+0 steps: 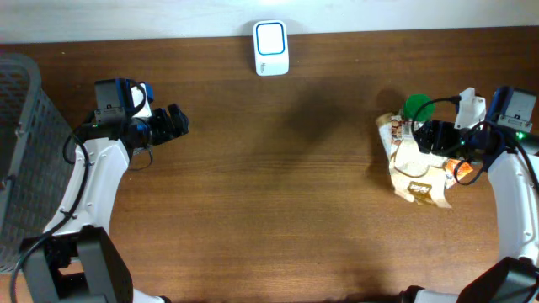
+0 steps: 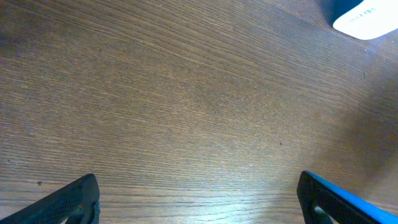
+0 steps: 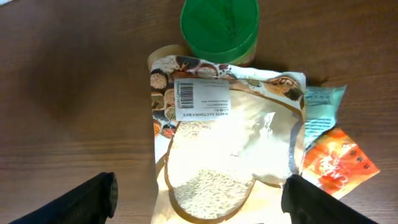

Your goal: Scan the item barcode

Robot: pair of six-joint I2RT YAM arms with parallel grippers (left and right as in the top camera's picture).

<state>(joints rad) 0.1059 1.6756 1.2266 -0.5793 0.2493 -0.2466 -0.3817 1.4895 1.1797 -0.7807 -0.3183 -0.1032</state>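
right tool [image 3: 200, 202] is spread wide right over the rice bag [image 3: 230, 143], the bag's long axis running straight out ahead; left tool [image 2: 199, 202], also spread, is way off.

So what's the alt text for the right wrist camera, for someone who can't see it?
A clear-windowed pouch of white grains, its white barcode label facing up, lies on a brown wooden table beneath the open right gripper. A round green-lidded container sits at its far end, with a teal packet and an orange packet alongside.
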